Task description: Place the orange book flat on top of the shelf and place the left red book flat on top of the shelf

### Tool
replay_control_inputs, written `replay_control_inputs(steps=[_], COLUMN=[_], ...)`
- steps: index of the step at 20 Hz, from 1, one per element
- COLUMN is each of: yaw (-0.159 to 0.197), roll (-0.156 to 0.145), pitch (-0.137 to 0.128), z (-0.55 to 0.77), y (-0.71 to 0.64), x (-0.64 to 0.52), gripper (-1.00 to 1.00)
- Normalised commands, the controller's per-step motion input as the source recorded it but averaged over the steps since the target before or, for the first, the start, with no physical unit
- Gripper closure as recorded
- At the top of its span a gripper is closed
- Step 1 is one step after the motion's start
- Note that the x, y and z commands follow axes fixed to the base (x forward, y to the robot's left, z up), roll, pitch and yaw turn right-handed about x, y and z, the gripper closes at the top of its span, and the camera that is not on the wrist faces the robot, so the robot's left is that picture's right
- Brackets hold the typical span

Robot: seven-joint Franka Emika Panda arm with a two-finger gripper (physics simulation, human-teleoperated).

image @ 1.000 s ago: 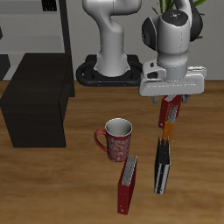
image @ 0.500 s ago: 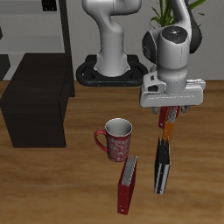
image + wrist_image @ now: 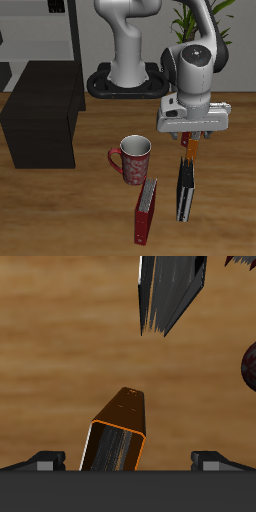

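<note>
The orange book [image 3: 190,152] stands upright on its edge near the middle of the table; it also shows in the wrist view [image 3: 118,434]. My gripper [image 3: 190,139] is open just above it. In the wrist view the gripper [image 3: 130,462] has one fingertip [image 3: 45,461] on each side of the book's upper edge, without touching it. The left red book stands in plain view near the front edge. The shelf [image 3: 40,115], a low black cabinet, stands at the left side of the table with a bare top.
A black book [image 3: 185,195] stands just in front of the orange one and also shows in the wrist view [image 3: 170,291]. The other red book stands behind the orange one. A red mug [image 3: 133,158] stands beside them. A grey rack [image 3: 40,30] is behind the shelf.
My gripper has come down and slightly forward over the orange book and now covers the red book behind it. The books and the mug have not moved.
</note>
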Motion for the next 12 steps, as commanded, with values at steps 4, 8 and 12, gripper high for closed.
replay_control_inputs(steps=[4,8,12], yaw=[-0.012,-0.003,-0.007], roll=[-0.007,0.022,0.010], pitch=[0.012,-0.003,-0.026], z=[-0.06,-0.01,0.10], y=[0.01,0.04,0.01], x=[-0.02,0.01,0.00], gripper=[1.00,1.00,1.00])
